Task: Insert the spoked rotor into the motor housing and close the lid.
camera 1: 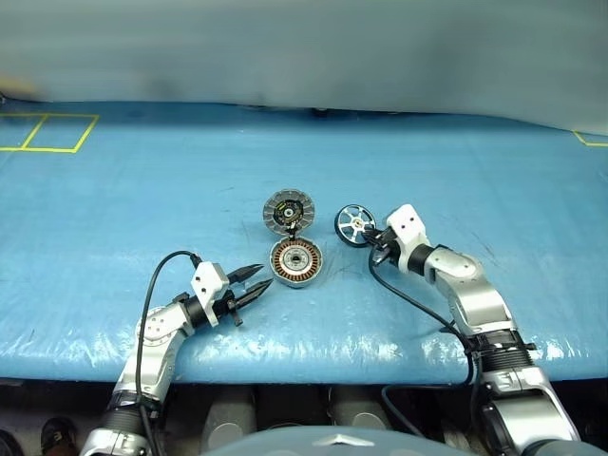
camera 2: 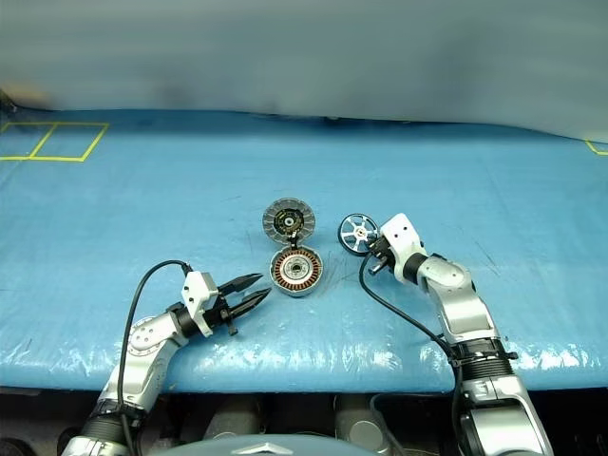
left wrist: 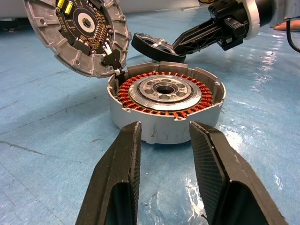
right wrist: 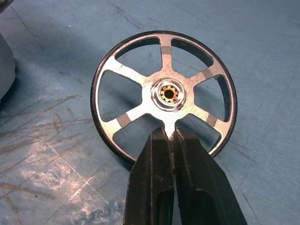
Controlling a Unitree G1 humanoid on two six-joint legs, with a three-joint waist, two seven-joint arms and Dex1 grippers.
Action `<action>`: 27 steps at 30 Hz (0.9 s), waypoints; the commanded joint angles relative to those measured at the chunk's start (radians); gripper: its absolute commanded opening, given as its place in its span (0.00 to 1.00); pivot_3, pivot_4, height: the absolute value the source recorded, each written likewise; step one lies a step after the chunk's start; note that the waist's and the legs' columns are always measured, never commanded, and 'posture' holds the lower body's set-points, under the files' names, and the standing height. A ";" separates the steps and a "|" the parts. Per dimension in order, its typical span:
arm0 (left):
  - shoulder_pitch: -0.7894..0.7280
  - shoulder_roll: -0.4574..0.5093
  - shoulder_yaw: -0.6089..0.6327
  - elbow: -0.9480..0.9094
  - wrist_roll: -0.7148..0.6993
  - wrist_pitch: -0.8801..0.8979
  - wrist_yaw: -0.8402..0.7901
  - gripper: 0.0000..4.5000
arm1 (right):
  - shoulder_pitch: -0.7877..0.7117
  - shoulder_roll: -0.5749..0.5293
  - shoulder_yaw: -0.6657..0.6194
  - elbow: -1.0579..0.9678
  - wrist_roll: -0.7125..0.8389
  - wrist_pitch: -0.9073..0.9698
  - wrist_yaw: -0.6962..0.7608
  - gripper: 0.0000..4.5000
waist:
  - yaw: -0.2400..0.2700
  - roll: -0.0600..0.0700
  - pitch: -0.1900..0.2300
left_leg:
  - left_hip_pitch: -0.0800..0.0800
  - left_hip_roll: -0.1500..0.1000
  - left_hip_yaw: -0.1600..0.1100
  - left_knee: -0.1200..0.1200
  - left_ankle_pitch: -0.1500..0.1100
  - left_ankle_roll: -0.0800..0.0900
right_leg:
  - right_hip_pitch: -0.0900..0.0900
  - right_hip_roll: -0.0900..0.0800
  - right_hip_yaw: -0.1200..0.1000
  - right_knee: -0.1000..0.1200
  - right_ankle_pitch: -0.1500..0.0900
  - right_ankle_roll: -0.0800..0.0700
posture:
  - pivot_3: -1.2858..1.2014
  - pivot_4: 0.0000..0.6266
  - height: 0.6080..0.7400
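Observation:
The motor housing [camera 1: 295, 263], a short metal ring with copper windings, sits on the blue table mid-front. Its lid [camera 1: 288, 212] stands tilted open at the housing's far edge, showing a circuit face [left wrist: 79, 33]. To the right of the housing is the spoked rotor [camera 1: 354, 224], tilted, a silver wheel with a dark rim [right wrist: 166, 96]. My right gripper [right wrist: 170, 133] is shut on one of its spokes near the hub. My left gripper [camera 1: 256, 278] hangs open just left of the housing [left wrist: 164, 93], with nothing between its fingers [left wrist: 117, 159].
The blue cover [camera 1: 142, 190] spreads over the whole table, scratched and wrinkled near the front edge. Yellow tape squares [camera 1: 47, 133] mark the far left corner. A black cable [camera 1: 418, 309] trails from my right wrist along the table.

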 commanded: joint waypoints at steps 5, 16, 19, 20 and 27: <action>0.006 0.001 0.006 -0.021 -0.017 -0.003 -0.014 0.38 | 0.052 0.009 -0.096 -0.168 0.161 0.024 0.056 0.00 | 0.000 0.000 0.000 | -0.002 0.000 0.000 0.000 0.000 0.000 | -0.002 0.000 0.000 0.000 0.001 0.002 | 0.52 0.24 1.00; -0.013 -0.016 0.006 0.002 -0.038 -0.014 -0.050 0.38 | 0.138 0.021 -0.024 -0.335 0.350 0.098 0.241 0.00 | 0.000 0.000 0.000 | -0.002 0.000 0.000 0.000 0.000 0.000 | -0.002 0.000 0.000 0.000 0.000 0.000 | 0.52 0.24 1.00; -0.015 -0.019 0.008 0.007 -0.034 -0.017 -0.054 0.38 | 0.129 0.033 0.015 -0.331 0.335 0.093 0.241 0.00 | 0.000 0.000 0.000 | -0.001 0.000 -0.001 0.000 0.000 0.000 | -0.002 0.000 0.000 0.000 0.000 -0.001 | 0.52 0.24 1.00; -0.015 -0.020 0.008 0.008 -0.033 -0.018 -0.054 0.38 | 0.125 0.036 0.024 -0.330 0.332 0.092 0.240 0.00 | 0.001 0.000 0.000 | -0.001 0.000 -0.001 0.000 0.000 0.000 | -0.002 0.000 0.000 0.000 0.000 -0.001 | 0.52 0.24 1.00; -0.009 -0.018 0.009 0.010 -0.028 -0.022 -0.054 0.38 | 0.082 0.040 0.082 -0.280 0.282 0.063 0.248 0.00 | 0.001 0.000 0.000 | -0.002 0.000 0.000 0.000 0.000 0.000 | -0.002 0.000 0.000 0.000 0.000 0.000 | 0.52 0.24 1.00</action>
